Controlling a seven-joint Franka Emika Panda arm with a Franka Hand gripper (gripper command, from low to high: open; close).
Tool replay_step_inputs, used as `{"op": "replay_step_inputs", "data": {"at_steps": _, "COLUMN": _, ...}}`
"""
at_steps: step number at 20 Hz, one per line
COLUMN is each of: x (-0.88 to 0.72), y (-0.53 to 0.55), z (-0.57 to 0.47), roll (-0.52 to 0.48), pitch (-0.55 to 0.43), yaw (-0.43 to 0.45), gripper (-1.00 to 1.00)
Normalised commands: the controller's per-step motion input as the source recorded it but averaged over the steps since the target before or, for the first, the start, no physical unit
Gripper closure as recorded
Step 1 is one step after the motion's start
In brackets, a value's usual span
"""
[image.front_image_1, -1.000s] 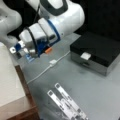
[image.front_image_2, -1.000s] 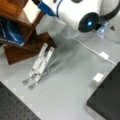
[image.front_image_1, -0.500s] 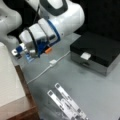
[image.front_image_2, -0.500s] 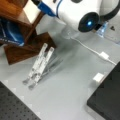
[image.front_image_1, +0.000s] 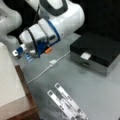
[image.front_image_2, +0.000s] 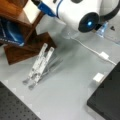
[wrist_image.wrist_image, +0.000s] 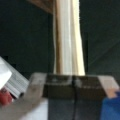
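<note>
My gripper (image.front_image_1: 23, 53) hangs at a front view's left, by the far end of a wooden shelf (image.front_image_1: 23, 100). Its silver and blue fingertips (image.front_image_1: 29, 58) point toward the shelf's pale top. In the wrist view the two dark pads (wrist_image.wrist_image: 60, 88) meet along a thin seam, so the gripper (wrist_image.wrist_image: 73, 87) is shut with nothing showing between them. Straight ahead of it stands a pale upright board edge (wrist_image.wrist_image: 66, 40). The gripper's tip (image.front_image_2: 37, 2) shows beside the shelf (image.front_image_2: 22, 50) at a front view's top left.
A folded metal stand (image.front_image_1: 66, 102) (image.front_image_2: 40, 63) lies on the grey table. A white cable with an adapter (image.front_image_1: 52, 62) (image.front_image_2: 103, 55) runs across it. A black box (image.front_image_1: 97, 52) (image.front_image_2: 107, 100) sits at the right, and a blue book (image.front_image_2: 10, 33) lies in the shelf.
</note>
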Motion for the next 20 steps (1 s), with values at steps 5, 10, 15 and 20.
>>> {"op": "replay_step_inputs", "data": {"at_steps": 5, "x": -0.12, "y": -0.11, "z": -0.04, "roll": -0.143, "pitch": -0.017, "yaw": 0.199, "gripper": -1.0}}
{"op": "replay_step_inputs", "data": {"at_steps": 10, "x": -0.1, "y": -0.12, "z": -0.03, "roll": -0.147, "pitch": -0.017, "yaw": 0.212, "gripper": -1.0}}
{"op": "replay_step_inputs", "data": {"at_steps": 15, "x": -0.09, "y": -0.11, "z": -0.02, "roll": -0.14, "pitch": -0.014, "yaw": 0.215, "gripper": -1.0}}
{"op": "replay_step_inputs", "data": {"at_steps": 20, "x": -0.09, "y": -0.13, "z": 0.0, "roll": -0.129, "pitch": -0.005, "yaw": 0.208, "gripper": -1.0}}
